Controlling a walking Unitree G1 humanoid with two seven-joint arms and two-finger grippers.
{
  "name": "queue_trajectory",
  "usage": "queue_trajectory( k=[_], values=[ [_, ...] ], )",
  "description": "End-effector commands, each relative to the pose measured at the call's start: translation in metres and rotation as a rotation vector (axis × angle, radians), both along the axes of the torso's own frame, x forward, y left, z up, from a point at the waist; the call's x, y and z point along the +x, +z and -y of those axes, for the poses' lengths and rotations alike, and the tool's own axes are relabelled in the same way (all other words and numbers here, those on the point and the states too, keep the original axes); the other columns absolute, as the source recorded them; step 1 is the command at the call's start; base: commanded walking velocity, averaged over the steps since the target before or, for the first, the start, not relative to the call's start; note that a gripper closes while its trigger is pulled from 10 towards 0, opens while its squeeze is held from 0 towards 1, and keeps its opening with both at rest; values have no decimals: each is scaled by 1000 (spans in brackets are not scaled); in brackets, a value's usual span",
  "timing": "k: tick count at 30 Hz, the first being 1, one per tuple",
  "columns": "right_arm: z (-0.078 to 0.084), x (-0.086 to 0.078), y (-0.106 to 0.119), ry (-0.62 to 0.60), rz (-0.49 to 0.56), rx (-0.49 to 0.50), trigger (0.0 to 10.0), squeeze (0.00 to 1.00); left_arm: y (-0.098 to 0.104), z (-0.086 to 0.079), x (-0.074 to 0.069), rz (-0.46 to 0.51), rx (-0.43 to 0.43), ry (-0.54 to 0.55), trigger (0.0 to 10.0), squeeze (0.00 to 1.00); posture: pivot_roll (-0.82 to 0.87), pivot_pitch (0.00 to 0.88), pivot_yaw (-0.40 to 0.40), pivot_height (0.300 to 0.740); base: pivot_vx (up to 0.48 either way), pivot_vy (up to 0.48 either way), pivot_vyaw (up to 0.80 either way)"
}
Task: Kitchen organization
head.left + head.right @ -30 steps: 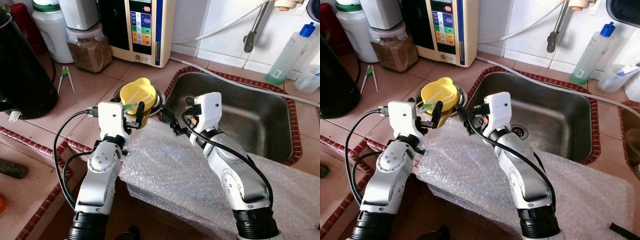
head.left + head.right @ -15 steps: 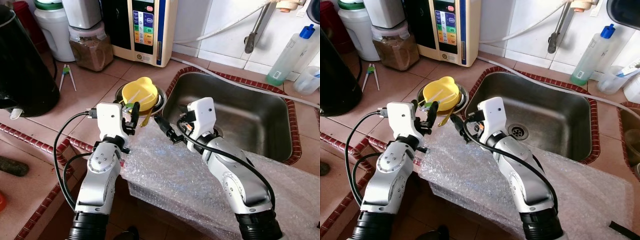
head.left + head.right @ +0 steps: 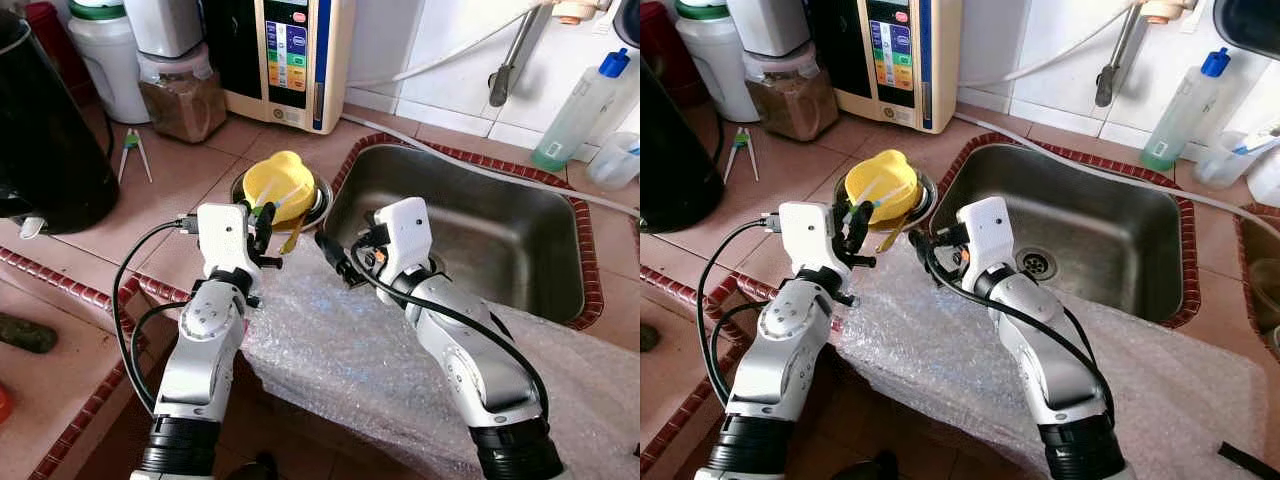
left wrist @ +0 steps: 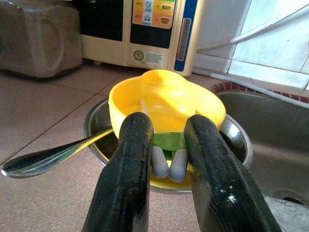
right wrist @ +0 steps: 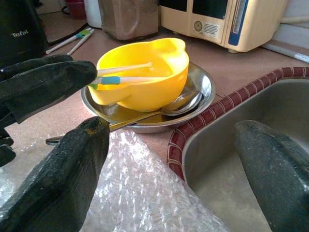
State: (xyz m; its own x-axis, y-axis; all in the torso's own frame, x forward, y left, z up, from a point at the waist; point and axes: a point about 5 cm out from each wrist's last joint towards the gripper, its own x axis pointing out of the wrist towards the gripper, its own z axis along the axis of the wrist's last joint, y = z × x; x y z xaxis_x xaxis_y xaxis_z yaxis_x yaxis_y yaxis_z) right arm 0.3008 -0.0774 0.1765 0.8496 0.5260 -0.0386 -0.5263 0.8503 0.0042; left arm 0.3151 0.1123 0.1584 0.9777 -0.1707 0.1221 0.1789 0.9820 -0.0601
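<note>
the tiled counter point(image 3: 180, 170) carries it all. biggest on it is the steel sink point(image 3: 500, 230), at about 1 o'clock from the arms, and a sheet of bubble wrap point(image 3: 360, 350) draped over the counter's front edge under both wrists. at 11 o'clock stand a black kettle point(image 3: 45, 130) and a water purifier point(image 3: 290, 55); a soap bottle point(image 3: 580, 100) is at 1 o'clock. between the two grippers, at 12 o'clock, a steel dish point(image 3: 910, 205) holds a yellow bowl point(image 3: 880, 185) with chopsticks point(image 5: 126, 74) in it and a spoon point(image 5: 159, 113) sticking out. the left gripper point(image 4: 166, 159) is nearly closed on the chopsticks' grey ends at the bowl's rim. the right gripper point(image 5: 174, 159) hangs spread wide, grasping nothing, over the sink edge.
</note>
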Motion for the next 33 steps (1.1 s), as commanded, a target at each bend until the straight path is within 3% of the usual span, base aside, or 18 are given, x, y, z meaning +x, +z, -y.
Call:
queue_trajectory(
  k=[1,14,21,29,33],
  values=[
    [0,1,-1,8,-17,0,10000,0,-1,2,2,-7,4,-12,0,0,-55,112,-33,740,0,0,0],
    [-2,0,0,31,-23,25,10000,0,6,4,2,42,33,-24,0,0,-51,105,-32,740,0,0,0],
    [2,6,5,18,0,40,10000,0,19,10,-6,167,70,-88,0,0,-43,102,-42,740,0,0,0],
    [4,8,7,14,4,53,10000,0,26,15,-9,222,38,-113,0,0,-53,97,-51,740,0,0,0],
    [9,12,8,-27,-38,151,10000,0,37,23,-10,279,-11,-174,0,0,-49,93,-63,740,0,0,0]
  ],
)
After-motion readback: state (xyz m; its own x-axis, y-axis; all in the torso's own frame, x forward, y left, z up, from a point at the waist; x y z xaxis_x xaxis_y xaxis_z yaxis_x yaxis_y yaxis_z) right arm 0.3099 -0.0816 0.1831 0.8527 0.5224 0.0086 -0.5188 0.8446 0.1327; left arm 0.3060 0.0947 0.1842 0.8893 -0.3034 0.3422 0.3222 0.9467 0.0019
